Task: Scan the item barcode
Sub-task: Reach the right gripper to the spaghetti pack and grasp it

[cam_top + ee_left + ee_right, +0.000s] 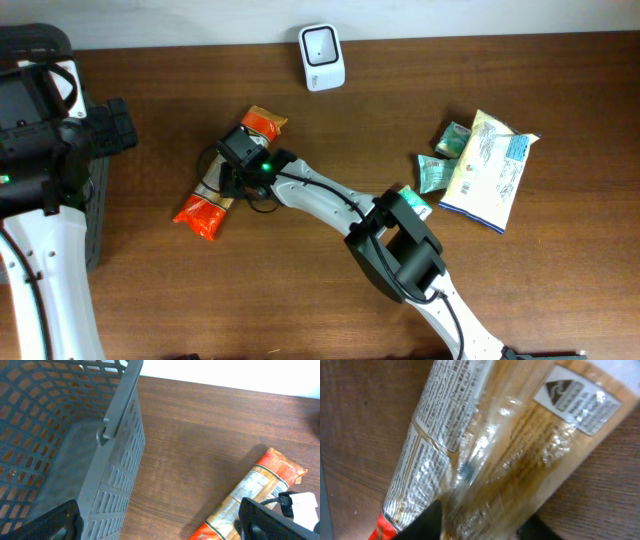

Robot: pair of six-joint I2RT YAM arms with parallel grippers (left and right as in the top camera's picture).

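- Step in hand, as we judge it: the pick-up. The right claw [240,172] sits down over the middle of the packet [215,195], left of centre in the overhead view.
- The packet lies flat on the worktop [400,110], slanted, with one orange end at upper right and the other at lower left.
- In the right wrist view the packet [485,450] fills the frame: clear crinkled film, a printed white panel along its left side, a label at upper right. Dark fingertips [430,520] show at the bottom edge, against the wrapper.
- We cannot tell from these views whether the right claw is pinching the packet or only closing in around it; the jaws are hidden under the wrist from above.
- The left claw [160,522] is spread wide and holds nothing, parked at far left by the grey basket [120,430], with the packet [250,495] at lower right of its view.
- The scanner [322,57], white, stands at the top centre of the worktop, well apart from the packet.
- Other packets [485,165] lie at right, untouched.
- Next move, we reckon: get a firm hold on slippery film without crushing, lift clear, carry to the scanner and turn the printed panel towards its window. We cannot make out a barcode yet.
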